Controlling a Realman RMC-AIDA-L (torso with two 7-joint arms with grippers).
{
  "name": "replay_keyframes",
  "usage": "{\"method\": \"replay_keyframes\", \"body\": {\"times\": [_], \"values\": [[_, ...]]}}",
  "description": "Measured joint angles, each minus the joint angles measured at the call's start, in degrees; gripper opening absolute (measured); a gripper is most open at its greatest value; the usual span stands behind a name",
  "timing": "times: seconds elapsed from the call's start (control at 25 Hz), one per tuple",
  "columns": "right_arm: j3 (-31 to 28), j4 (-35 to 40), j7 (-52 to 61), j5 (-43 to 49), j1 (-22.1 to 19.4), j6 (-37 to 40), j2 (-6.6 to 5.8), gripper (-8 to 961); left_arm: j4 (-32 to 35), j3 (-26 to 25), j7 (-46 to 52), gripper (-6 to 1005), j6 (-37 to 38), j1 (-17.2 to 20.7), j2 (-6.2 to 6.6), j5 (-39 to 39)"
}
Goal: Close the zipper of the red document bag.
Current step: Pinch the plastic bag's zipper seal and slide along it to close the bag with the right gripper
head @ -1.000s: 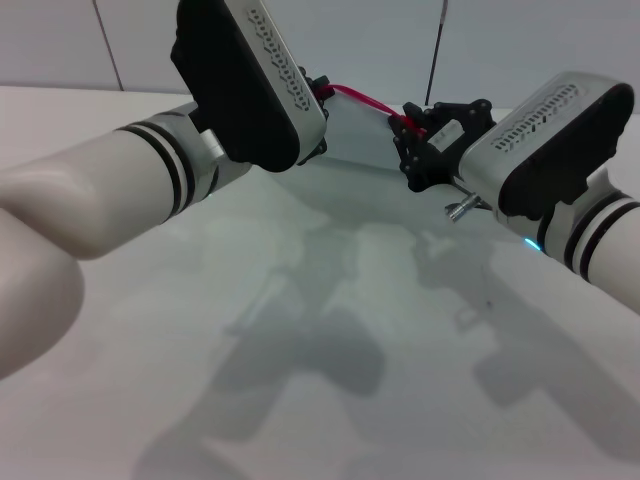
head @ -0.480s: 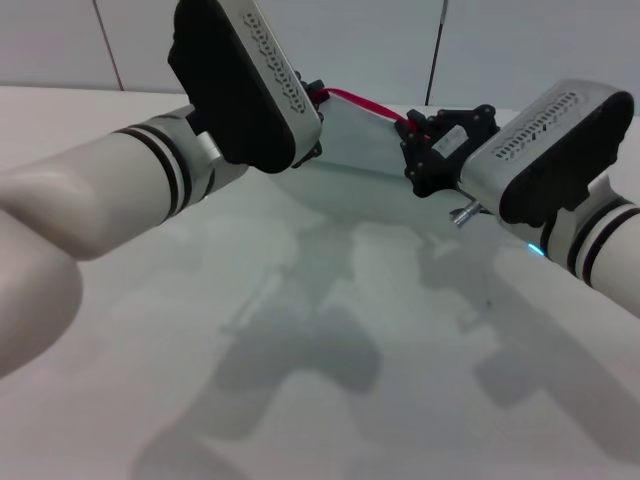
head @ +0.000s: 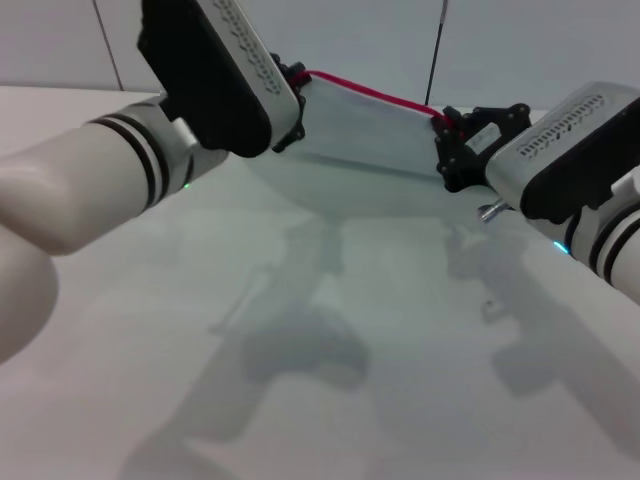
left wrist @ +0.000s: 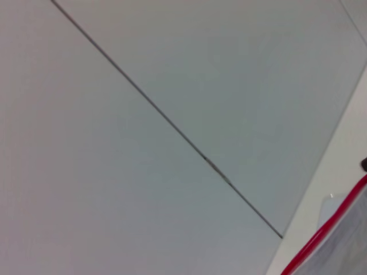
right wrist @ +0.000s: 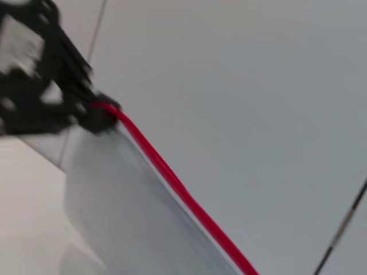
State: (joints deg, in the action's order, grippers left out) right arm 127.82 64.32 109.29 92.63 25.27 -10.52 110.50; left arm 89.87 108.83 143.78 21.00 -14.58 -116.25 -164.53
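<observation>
- The red document bag (head: 365, 135) is held up off the surface (head: 330, 400) near its far edge, stretched between both arms, so the top edge stays taut.
- The left tool (head: 292, 82) pinches the bag's end corner, seemingly as an anchor.
- The right tool (head: 447, 130) is pressed together on the zipper (head: 375, 93) at the opposite end, probably at the slider, which cannot be made out.
- Tension likely keeps the strip straight for sliding.

A pale white table (head: 330, 400) carries dark shadows; behind it stands a grey panelled wall (head: 380, 40) with dark seams.
</observation>
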Motion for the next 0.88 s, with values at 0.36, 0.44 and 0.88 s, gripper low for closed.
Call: {"method": "replay_keyframes", "body": {"times": [0.36, 0.44, 0.88], "values": [[-4.1, -4.9, -1.0, 0.0, -0.4, -0.1, 0.89, 87, 3.8, -2.7, -0.9, 28, 0.0, 3.4, 0.06, 0.0], [-5.1, -5.9, -1.0, 0.0, -0.4, -0.3, 0.94, 87, 4.3, -3.3, -1.0, 28, 0.0, 3.9, 0.06, 0.0], [-8.1, -9.7, -1.1, 0.1, -0.2, -0.5, 1.56, 81, 4.6, -4.3, -1.1, 27, 0.0, 4.8, 0.06, 0.0]]}}
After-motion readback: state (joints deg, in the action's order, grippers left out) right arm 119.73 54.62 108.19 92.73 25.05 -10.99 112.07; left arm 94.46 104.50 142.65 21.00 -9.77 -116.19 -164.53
